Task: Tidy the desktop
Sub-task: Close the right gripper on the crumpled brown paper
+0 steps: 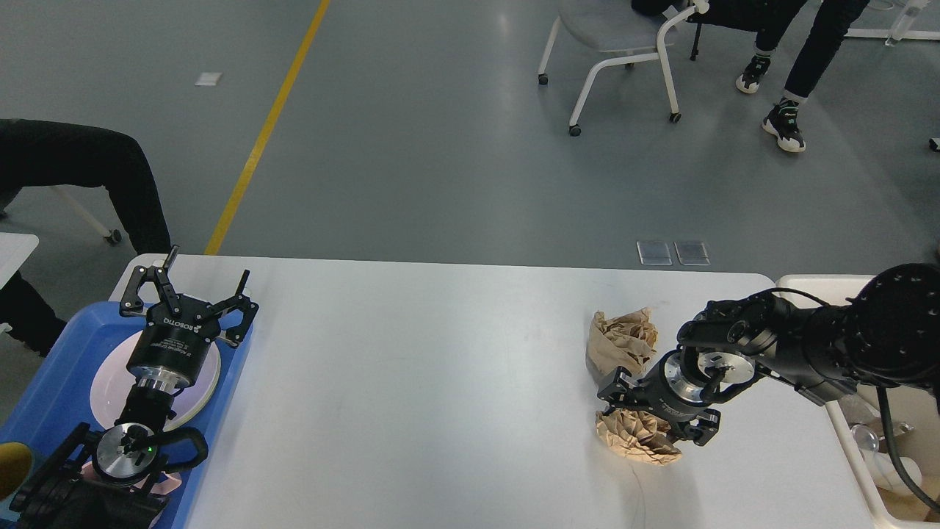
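On the wide white rectangular surface (pixel 440 382), two crumpled brown paper wads (pixel 620 342) lie right of centre. I see a blue plastic tray (pixel 44 382) holding a round white plate (pixel 198 382) at left, and a beige rectangular bin (pixel 844 433) at right.

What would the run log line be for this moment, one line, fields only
left gripper: open, above blue tray | right gripper: down on crumpled brown paper, grip unclear | second paper wad: on desktop
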Motion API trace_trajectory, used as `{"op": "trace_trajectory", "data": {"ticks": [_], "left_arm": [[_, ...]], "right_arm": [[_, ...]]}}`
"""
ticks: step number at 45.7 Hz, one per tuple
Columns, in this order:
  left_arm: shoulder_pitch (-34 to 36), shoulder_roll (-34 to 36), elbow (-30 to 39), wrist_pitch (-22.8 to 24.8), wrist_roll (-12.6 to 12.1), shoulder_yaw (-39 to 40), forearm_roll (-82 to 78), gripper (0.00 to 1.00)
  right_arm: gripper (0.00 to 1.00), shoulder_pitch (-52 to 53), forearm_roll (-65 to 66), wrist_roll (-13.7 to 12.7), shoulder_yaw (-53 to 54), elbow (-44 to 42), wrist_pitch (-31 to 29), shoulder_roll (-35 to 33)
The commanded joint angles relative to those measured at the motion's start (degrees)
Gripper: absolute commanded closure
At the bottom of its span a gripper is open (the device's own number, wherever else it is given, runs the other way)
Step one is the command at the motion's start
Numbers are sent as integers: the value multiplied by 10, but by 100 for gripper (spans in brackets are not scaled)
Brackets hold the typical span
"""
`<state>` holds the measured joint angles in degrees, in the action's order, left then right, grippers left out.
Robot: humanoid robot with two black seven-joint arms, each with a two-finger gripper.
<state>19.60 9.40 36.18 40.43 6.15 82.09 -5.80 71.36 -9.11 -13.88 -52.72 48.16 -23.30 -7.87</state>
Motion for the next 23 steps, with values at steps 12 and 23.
{"op": "trace_trajectory", "data": {"ticks": [12,23], "left_arm": [[0,0,0,0,0,0,0,4],[0,0,0,0,0,0,-1,4]], "right_arm": [[100,-4,-13,-1,13,11,3,-1],[100,-2,-13,-3,9,12,-3,-5]]}}
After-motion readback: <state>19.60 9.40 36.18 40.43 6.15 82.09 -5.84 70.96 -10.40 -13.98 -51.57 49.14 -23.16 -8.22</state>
